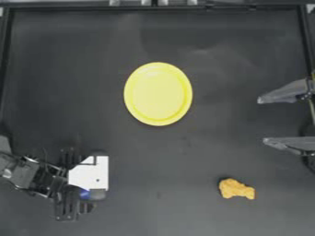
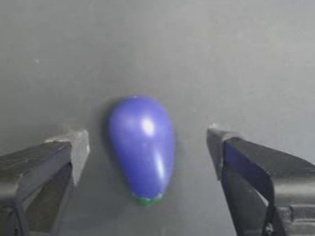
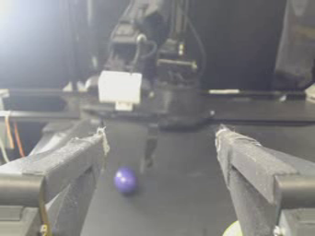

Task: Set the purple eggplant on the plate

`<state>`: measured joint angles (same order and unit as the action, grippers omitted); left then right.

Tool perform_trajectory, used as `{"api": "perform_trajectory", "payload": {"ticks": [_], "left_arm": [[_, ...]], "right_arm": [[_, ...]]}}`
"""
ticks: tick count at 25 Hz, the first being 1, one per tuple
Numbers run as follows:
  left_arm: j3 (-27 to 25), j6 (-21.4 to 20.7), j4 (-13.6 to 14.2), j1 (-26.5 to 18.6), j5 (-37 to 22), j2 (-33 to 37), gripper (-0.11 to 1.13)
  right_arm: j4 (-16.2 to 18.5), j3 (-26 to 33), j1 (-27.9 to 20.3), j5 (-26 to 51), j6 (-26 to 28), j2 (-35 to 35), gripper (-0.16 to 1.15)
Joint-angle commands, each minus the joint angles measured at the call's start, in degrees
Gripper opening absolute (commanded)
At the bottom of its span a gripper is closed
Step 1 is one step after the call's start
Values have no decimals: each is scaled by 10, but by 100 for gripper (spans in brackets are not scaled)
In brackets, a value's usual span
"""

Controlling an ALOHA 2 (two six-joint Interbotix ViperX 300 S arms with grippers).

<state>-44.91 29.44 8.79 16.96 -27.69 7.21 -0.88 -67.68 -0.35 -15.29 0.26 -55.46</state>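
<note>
The left pincer [image 1: 91, 193] is down over the near-left corner of the counter [image 1: 184, 156], its jaws spread wide. In the left wrist view the eggplant [image 2: 142, 148] lies flat on the counter between those jaws, with dark gaps on both sides, so neither jaw touches it. Its green tip points back toward the wrist and its round blue-purple end points away. From above only a sliver of blue [image 1: 86, 194] peeks out under the white block on the arm (the rest is covered by the arm itself).

The plate [image 1: 157, 93] sits near the middle of the counter, bare and yellow, well apart from the eggplant and up toward the far side from it.

The right pincer [image 1: 274, 120] waits at the right edge, jaws wide open and gripping nothing, pointing in toward the plate. Its wrist view looks across the counter: the eggplant [image 3: 125, 179] shows as a small blue ball far off, below the left arm, and a bit of the plate's rim [image 3: 232, 229] shows between its own jaws.

An orange-yellow nugget [image 1: 236, 189] lies alone toward the near right, away from both pincers and from the plate.
</note>
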Motion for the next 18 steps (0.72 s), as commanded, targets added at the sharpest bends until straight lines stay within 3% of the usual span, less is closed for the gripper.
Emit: {"api": "perform_trajectory", "payload": {"ticks": [1,14,16,18], "left_arm": [[-2,4,-1,0,9,-2,103],[-16,5,-12,-4,64,-38,101],[-14,5,-16,-4,65,-46,95],[-11,5,-21,-4,66,-46,77]], "right_arm": [[-2,5,-1,-5,1,2,99],[-2,5,-1,-6,1,2,99],[-2,5,-1,-6,1,2,99],[-2,6,-1,-7,1,2,99]]}}
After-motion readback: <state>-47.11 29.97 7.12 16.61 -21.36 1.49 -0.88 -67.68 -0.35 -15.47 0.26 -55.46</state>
